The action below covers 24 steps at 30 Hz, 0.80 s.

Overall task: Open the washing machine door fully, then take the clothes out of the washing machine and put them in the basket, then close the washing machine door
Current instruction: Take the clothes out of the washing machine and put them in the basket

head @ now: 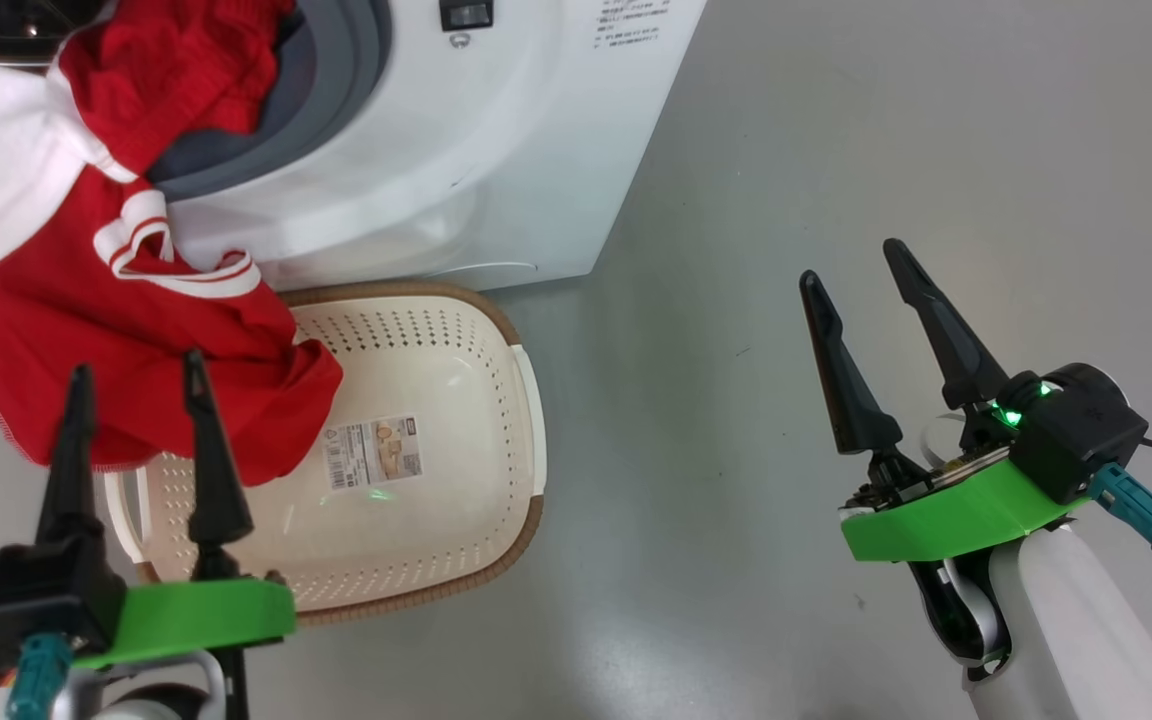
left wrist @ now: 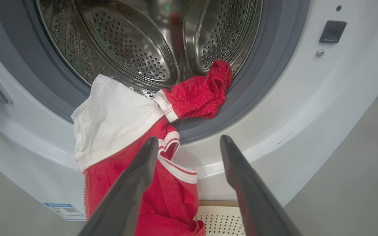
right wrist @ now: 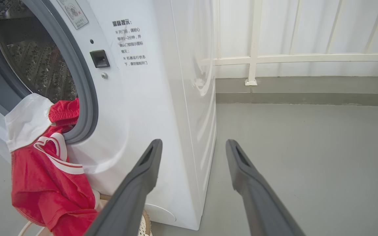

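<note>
The white washing machine (head: 456, 160) stands with its drum (left wrist: 136, 42) exposed; the open door's edge shows at the far left. Red clothes (head: 136, 330) with white trim hang from the grey rubber ring (left wrist: 258, 85) over the machine's front, their lower end drooping into the cream basket (head: 456, 400) on the floor below. One red bunch (left wrist: 202, 91) still rests on the ring. My left gripper (head: 136, 372) is open, just in front of the hanging cloth, holding nothing. My right gripper (head: 854, 262) is open over bare floor to the right, away from the machine.
Grey floor (head: 836, 150) spreads to the right of the machine. A white railing and low kerb (right wrist: 274, 65) run behind. A blue label (left wrist: 64, 211) sits low on the washer's front. The door latch socket (left wrist: 331, 31) is on the right of the opening.
</note>
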Tool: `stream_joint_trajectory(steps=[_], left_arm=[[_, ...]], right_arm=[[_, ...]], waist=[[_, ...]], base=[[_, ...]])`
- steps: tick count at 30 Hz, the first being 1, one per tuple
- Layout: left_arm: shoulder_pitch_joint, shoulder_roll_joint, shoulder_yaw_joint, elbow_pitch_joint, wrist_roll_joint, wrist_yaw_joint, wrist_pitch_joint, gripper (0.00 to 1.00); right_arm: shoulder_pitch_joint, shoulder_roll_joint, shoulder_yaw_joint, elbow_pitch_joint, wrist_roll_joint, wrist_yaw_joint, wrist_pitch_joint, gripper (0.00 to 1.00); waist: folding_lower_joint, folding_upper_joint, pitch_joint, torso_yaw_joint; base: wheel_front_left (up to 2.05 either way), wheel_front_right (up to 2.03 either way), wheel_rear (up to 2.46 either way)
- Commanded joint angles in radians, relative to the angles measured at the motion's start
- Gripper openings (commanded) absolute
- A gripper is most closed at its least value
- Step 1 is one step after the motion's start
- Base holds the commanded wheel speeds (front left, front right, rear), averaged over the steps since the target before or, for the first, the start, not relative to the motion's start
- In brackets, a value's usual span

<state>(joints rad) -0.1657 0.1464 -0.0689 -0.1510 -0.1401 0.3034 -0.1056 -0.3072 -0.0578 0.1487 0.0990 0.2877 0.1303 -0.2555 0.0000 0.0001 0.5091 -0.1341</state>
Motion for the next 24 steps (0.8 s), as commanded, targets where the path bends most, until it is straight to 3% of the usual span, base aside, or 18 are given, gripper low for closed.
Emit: stream_joint_trajectory(steps=[1,9,16,24], left_arm=[[-0.011,0.024,0.036,-0.019,0.007,0.011,0.005,1.00],[-0.114,0.068,0.067,0.064,-0.004,0.002,0.032,1.00],[-0.244,0.113,0.119,0.215,-0.059,-0.027,0.032,1.00],[-0.365,0.183,0.165,0.345,-0.067,-0.025,0.023,1.00]], right_arm=[[0.011,0.002,0.023,-0.023,-0.003,0.000,-0.006,1.00],[0.000,0.003,0.038,-0.019,0.000,0.000,-0.006,1.00],[-0.016,0.005,0.045,-0.015,0.005,0.000,-0.006,1.00],[-0.023,0.006,0.047,-0.009,0.009,0.000,-0.006,1.00]], waist=[[0.0000,-0.0001,0.001,0.000],[0.0000,-0.0001,0.010,-0.013],[0.0000,-0.0001,0.025,-0.045],[0.0000,-0.0001,0.036,-0.066]], base=[[0.00,0.00,0.00],[0.00,0.00,0.00],[0.00,0.00,0.00],[0.00,0.00,0.00]])
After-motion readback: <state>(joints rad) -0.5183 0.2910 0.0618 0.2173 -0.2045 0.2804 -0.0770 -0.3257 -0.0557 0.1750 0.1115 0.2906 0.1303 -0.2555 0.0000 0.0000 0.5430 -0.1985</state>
